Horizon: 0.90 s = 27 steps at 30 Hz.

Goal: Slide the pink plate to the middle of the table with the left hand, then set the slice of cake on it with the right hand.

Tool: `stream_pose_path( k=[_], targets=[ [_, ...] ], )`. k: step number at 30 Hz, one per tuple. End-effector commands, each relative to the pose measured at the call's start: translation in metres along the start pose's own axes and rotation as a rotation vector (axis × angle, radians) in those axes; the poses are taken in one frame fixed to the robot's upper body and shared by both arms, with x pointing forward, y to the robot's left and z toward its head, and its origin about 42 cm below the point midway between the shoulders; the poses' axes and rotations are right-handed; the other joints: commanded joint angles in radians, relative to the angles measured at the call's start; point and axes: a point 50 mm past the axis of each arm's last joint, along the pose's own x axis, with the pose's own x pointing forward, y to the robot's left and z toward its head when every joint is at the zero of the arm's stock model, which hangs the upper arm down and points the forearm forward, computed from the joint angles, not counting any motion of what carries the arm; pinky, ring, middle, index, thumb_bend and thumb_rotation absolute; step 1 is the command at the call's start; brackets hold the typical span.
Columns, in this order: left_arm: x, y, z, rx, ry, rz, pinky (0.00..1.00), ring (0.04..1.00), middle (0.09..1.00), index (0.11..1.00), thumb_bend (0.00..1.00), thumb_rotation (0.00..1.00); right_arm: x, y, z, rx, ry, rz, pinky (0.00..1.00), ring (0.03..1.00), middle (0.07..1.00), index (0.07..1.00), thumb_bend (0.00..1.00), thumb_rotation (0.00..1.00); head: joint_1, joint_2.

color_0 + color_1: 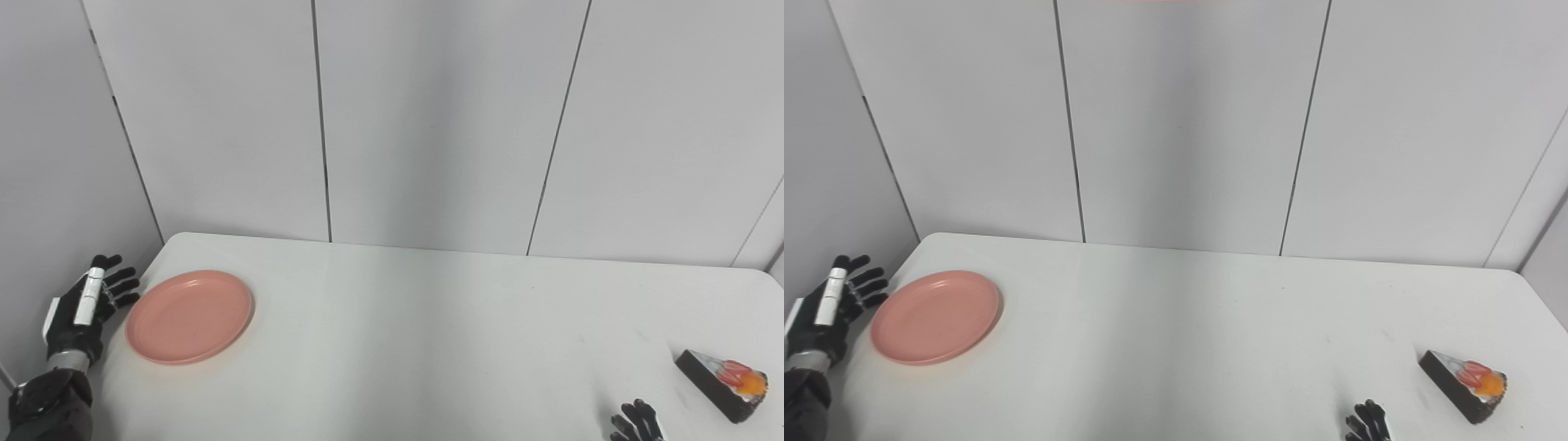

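The pink plate [188, 316] sits at the table's [392, 343] left end, just right of the left hand [86, 309], whose spread fingers hold nothing and reach its rim in both views. The slice of cake [723, 383] lies right of the right hand [637, 422], apparently open though mostly cropped. Neither step appears begun.

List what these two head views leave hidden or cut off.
- Right hand: only fingertips show; the bottom edge cuts the rest in both views, so its pose is unclear.
- Left hand: whether it touches the pink plate or the table is not readable from this angle.
- Slice of cake: far side faces away; topping details too small.
- Table: near edge lies below the frame.
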Motion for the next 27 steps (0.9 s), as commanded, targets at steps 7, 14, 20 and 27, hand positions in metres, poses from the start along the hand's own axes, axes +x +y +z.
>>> stream_pose_path(
  k=[7,14,20,27],
  targets=[
    [0.004,0.001,0.009,0.029,-0.023,-0.051,0.62,0.707,0.735,0.737,0.94,0.74,-0.014,-0.004,-0.018,-0.023,0.102,0.006,0.88,0.890,0.927,0.945,0.78,0.94,-0.003,0.003],
    [0.002,-0.015,0.004,-0.040,-0.041,-0.094,0.60,0.688,0.708,0.713,0.94,0.73,-0.014,-0.003,-0.018,-0.021,0.101,0.009,0.87,0.893,0.932,0.946,0.78,0.93,-0.006,0.004],
    [-0.004,-0.043,-0.004,-0.061,-0.070,-0.213,0.65,0.732,0.752,0.739,0.90,0.72,-0.012,-0.002,-0.019,-0.019,0.101,0.012,0.87,0.885,0.926,0.941,0.77,0.92,-0.013,0.002],
    [-0.009,-0.053,-0.008,-0.053,-0.073,-0.268,0.62,0.709,0.724,0.742,0.92,0.73,-0.014,0.000,-0.018,-0.023,0.098,0.016,0.86,0.883,0.928,0.941,0.78,0.93,-0.021,0.007]
  ],
)
